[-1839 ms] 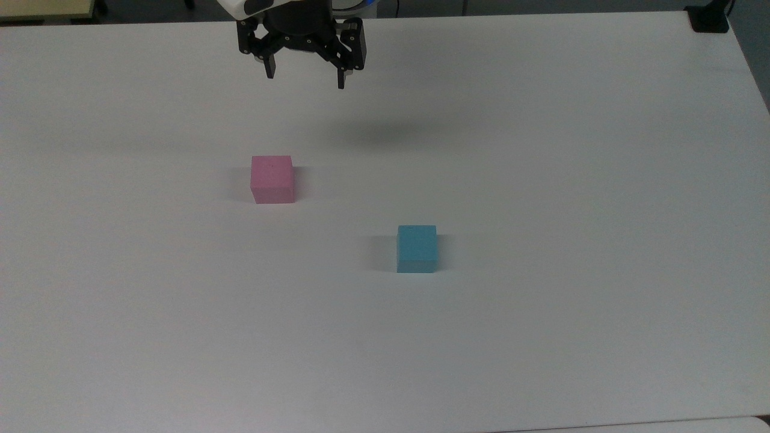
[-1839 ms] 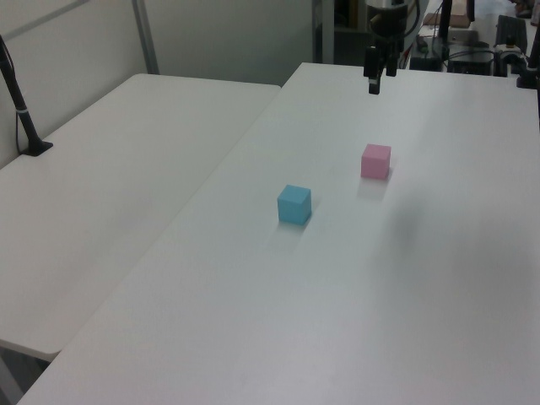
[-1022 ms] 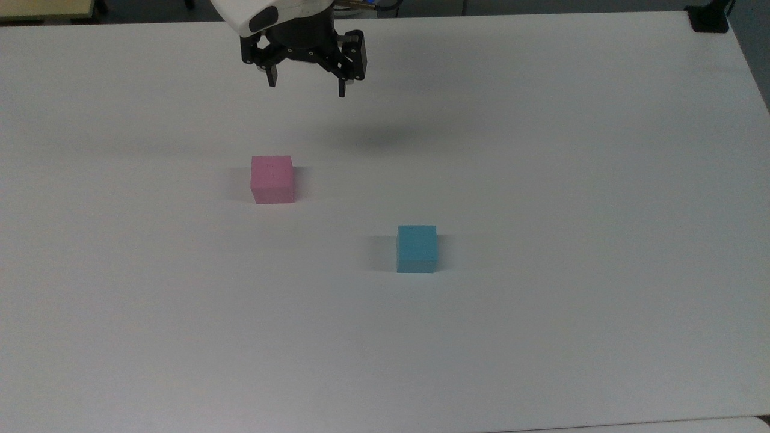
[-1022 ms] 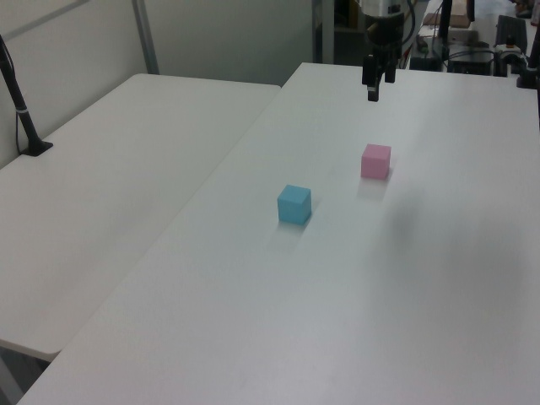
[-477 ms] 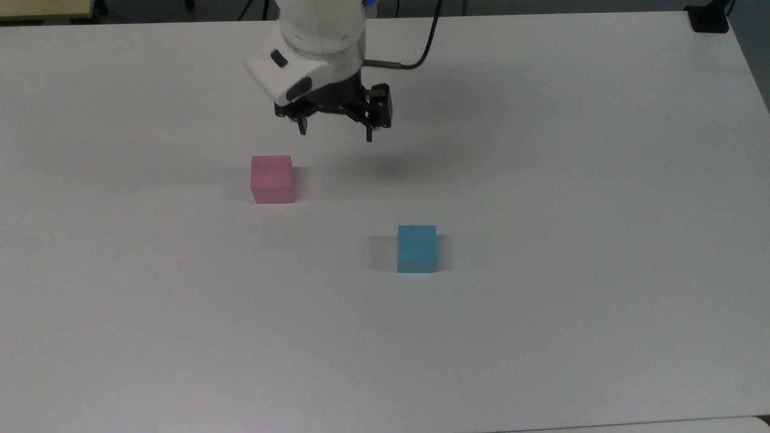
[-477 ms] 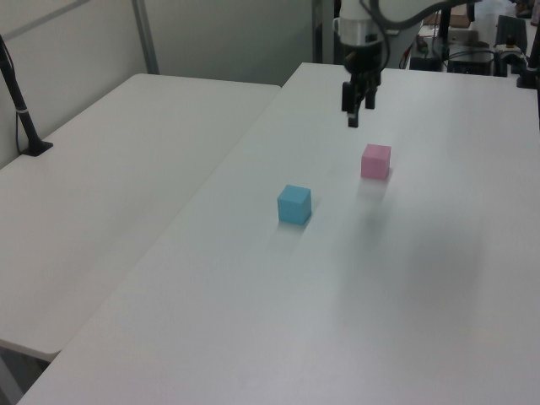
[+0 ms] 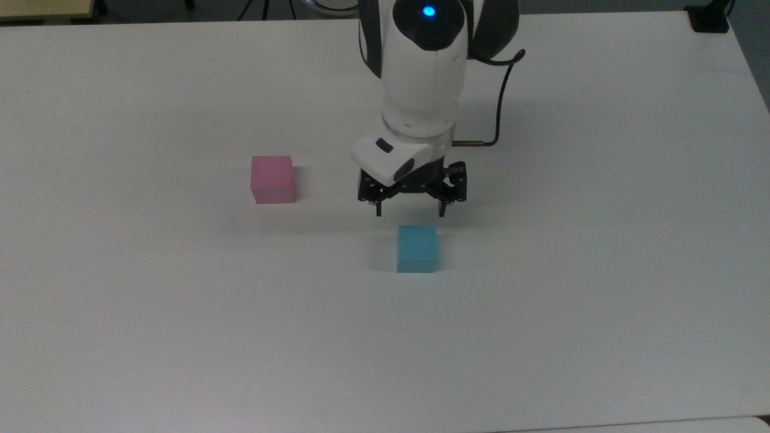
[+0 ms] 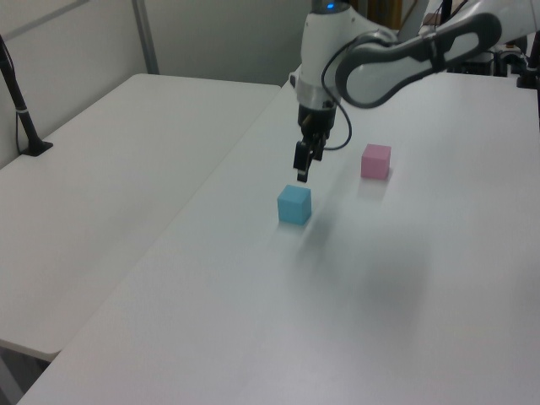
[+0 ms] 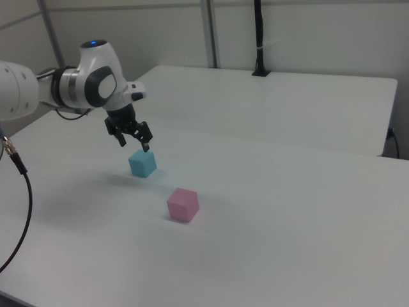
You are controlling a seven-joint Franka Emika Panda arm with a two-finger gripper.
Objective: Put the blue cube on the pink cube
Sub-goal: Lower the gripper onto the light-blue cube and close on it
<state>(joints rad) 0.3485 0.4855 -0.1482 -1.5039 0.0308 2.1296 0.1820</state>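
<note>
Approach step: pincer (image 7: 410, 211) released, poised above blue cube (image 7: 416, 248); next, descend and grasp; pink cube (image 7: 272, 178) apart.

My top view looks steeply down on the worktop (image 7: 601, 240) from high on the side opposite the arm's base, so the arm (image 7: 424, 78) reaches in from the upper edge. My left view sits lower and off to one side, looking along the worktop (image 8: 422, 321) with a second table (image 8: 110, 169) on the left view's left. My right view watches from the opposite side, also at a slant, the arm (image 9: 83, 86) entering from the right view's left. All three share the blue cube (image 7: 416, 248), the pink cube (image 7: 272, 178) and the tool (image 7: 410, 210).
</note>
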